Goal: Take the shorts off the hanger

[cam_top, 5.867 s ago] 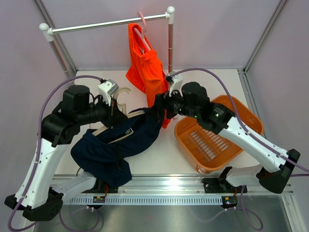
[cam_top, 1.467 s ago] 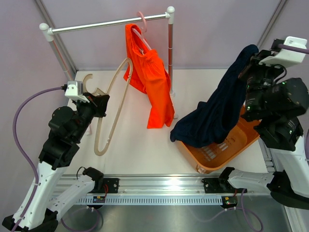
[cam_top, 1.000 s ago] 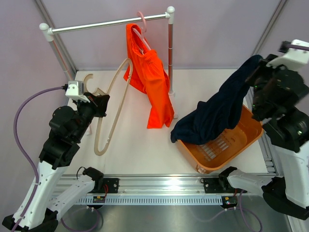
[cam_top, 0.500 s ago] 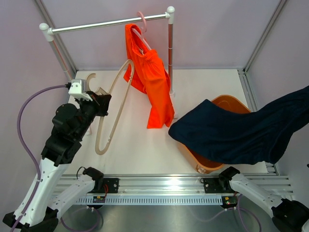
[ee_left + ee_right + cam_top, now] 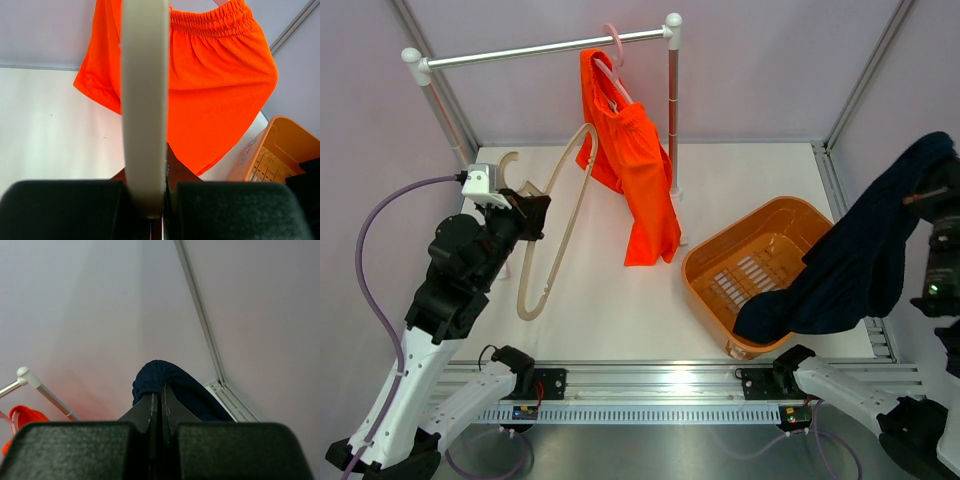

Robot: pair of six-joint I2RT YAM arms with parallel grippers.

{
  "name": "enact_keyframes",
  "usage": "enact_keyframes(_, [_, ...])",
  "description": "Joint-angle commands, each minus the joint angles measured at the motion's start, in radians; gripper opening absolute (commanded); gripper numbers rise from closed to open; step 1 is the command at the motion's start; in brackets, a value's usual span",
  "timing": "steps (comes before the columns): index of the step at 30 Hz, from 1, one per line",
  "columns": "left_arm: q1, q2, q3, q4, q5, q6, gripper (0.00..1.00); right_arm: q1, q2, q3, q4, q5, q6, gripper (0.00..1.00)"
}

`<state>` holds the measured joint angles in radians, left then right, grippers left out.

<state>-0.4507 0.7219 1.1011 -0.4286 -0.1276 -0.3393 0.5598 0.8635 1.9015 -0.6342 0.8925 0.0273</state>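
Navy shorts hang pinched in the right hand.

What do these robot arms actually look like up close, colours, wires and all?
Each arm has smooth white shells between chunky black joints: see the left arm and the right arm. A lilac cable loops to a small white camera box on the left wrist. The fingers are flat, matt black blocks.

Orange shorts; navy shorts
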Motion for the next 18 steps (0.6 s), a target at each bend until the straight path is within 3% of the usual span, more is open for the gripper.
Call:
enact_keyframes(1, [-0.003, -0.007, 0.026, 0.018, -0.003, 0.017, 0.00, -0.005, 0.136, -0.035, -0.054, -0.095, 0.106, 0.00])
enact_keyframes(5, [-0.003, -0.012, 0.032, 0.005, -0.010, 0.026, 0.00, -0.005, 0.195, -0.080, -0.102, -0.115, 0.155, 0.01])
enact_keyframes(12, [-0.003, -0.015, 0.039, -0.007, -0.030, 0.037, 0.00, -0.005, 0.106, -0.298, -0.110, -0.110, 0.259, 0.10])
enact_keyframes(14, [-0.003, -0.007, 0.046, -0.016, -0.038, 0.040, 0.00, -0.005, 0.057, -0.364, -0.123, -0.124, 0.281, 0.22])
enact_keyframes(17, [-0.002, 0.022, 0.065, -0.041, -0.067, 0.040, 0.00, -0.006, 0.008, -0.432, -0.154, -0.162, 0.324, 0.30])
enact_keyframes(18, [-0.002, 0.031, 0.068, -0.047, -0.072, 0.039, 0.00, -0.005, 0.002, -0.443, -0.166, -0.174, 0.335, 0.42])
